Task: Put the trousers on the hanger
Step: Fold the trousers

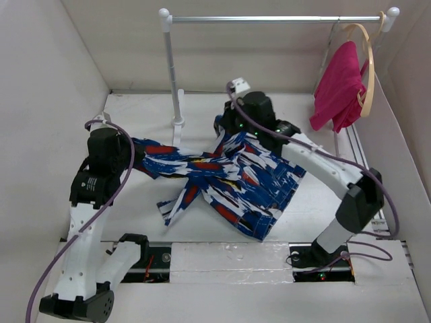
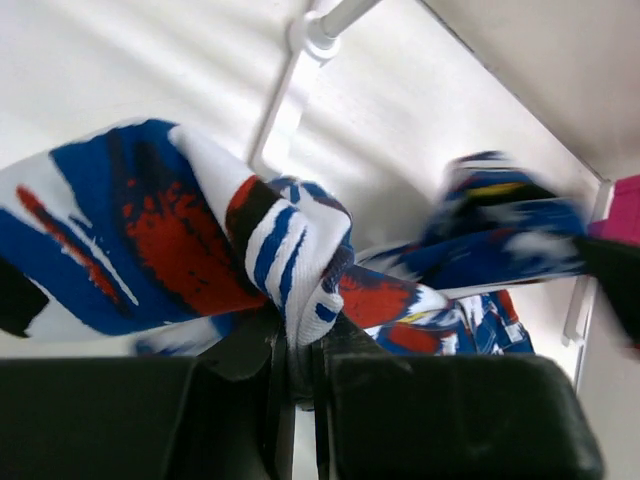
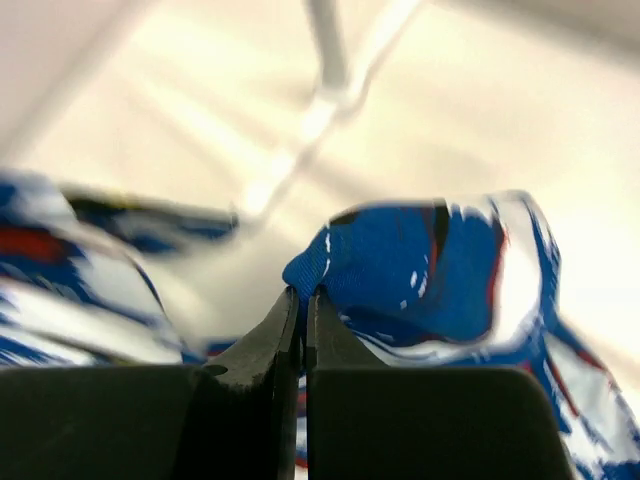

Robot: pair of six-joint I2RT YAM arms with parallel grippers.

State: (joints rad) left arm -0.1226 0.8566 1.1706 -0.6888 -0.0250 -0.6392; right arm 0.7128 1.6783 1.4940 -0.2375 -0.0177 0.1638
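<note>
1. The long soft trousers in a blue, white, red and black brushstroke print [image 1: 236,182] lie across the middle of the white desk [image 1: 145,111]. One end is stretched out to the left and another part is raised toward the back.
2. The left fingers [image 2: 272,395] are closed tight on a bunched fold of the print. The top view puts that grip at the garment's left end, well above the desk.
3. The right fingers [image 3: 262,345] are pressed almost flush together with a blue fold pinched at their tips. They hold the raised far edge of the cloth, near the foot of the white rail stand [image 1: 176,101].
4. The step in hand looks like spreading. The cloth is held at two points and stretched between the arms, while most of it rests crumpled on the desk.
5. The thin grey wire hanger is not plainly seen. A faint grey line at the rail's right end may be it, beside the magenta-pink garment [image 1: 337,84] on its pale wooden hanger [image 1: 367,67].
6. Nothing is threaded yet. The next move calls for opening both grips to let go of the cloth. The trousers then need carrying right toward that hanger without dragging the loose part.
</note>
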